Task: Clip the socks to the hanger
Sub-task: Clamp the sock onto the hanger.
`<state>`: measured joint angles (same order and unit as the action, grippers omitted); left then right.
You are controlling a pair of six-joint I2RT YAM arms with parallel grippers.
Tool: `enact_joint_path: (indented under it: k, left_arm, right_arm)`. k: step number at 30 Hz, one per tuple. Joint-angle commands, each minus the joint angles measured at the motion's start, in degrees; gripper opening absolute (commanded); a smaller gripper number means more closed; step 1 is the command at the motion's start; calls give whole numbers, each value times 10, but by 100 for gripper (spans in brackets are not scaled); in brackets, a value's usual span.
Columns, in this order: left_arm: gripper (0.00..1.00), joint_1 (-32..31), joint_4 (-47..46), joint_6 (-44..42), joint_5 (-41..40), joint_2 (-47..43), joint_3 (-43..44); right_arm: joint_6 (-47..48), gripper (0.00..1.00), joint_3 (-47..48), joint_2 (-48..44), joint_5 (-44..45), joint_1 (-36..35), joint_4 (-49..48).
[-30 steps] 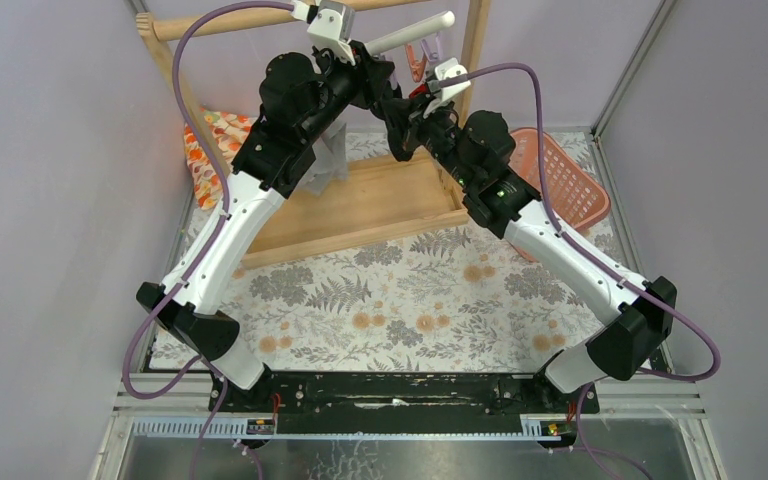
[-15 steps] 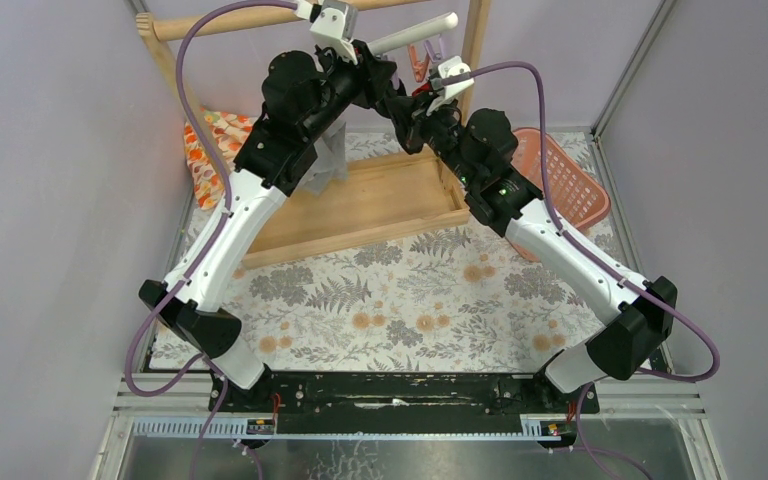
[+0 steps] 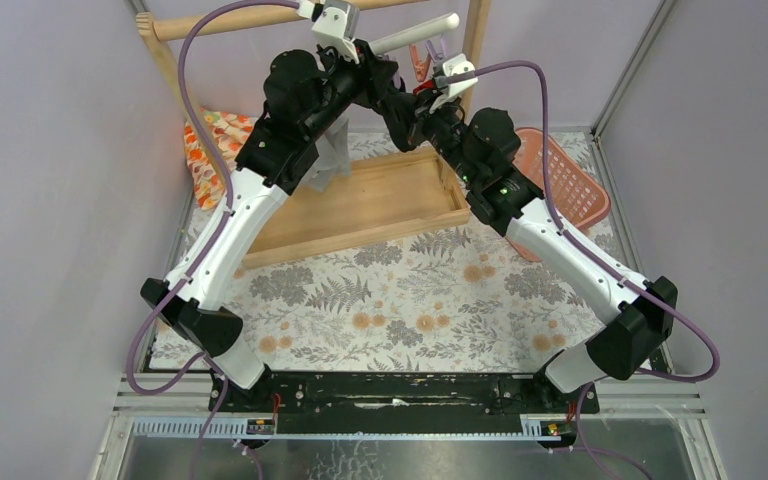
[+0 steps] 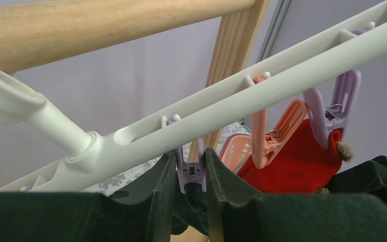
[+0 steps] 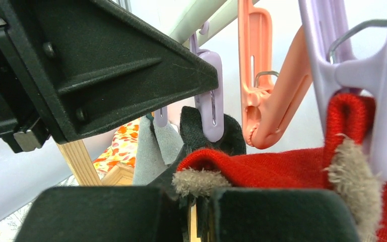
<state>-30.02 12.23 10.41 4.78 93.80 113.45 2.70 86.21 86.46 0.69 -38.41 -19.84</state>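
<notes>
The left gripper (image 4: 190, 160), nearly closed, squeezes a purple clip (image 4: 187, 174) hanging from the white hanger (image 4: 262, 95). The right gripper (image 5: 195, 204) is closed, pinching the red end of the tan sock (image 5: 282, 169). A 2nd purple clip (image 5: 383, 91) farther along the bar also grips that end, beside an orange clip (image 5: 253, 113).

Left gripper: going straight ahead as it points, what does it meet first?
Probably the hanger bar, just beyond the purple clip that the left gripper pinches; depth is uncertain.
</notes>
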Motion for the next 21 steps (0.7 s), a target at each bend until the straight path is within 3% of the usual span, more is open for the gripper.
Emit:
enact_joint_path:
  k: [1, 8, 12, 16, 21]
  left_arm:
    - [2, -26, 10, 7, 73, 7, 10]
    - [19, -25, 11, 5, 64, 5, 8]
    - [42, -26, 11, 4, 59, 3, 6]
    - [59, -26, 5, 1, 53, 0, 0]
    - [69, -26, 3, 1, 53, -1, -3]
  right_arm:
    - [-1, 0, 7, -17, 17, 6, -49]
    - [-10, 0, -2, -15, 18, 7, -59]
    - [-14, 0, -3, -12, 15, 7, -61]
    - [-13, 0, -6, -11, 17, 7, -62]
    - [-12, 0, -8, -10, 17, 7, -60]
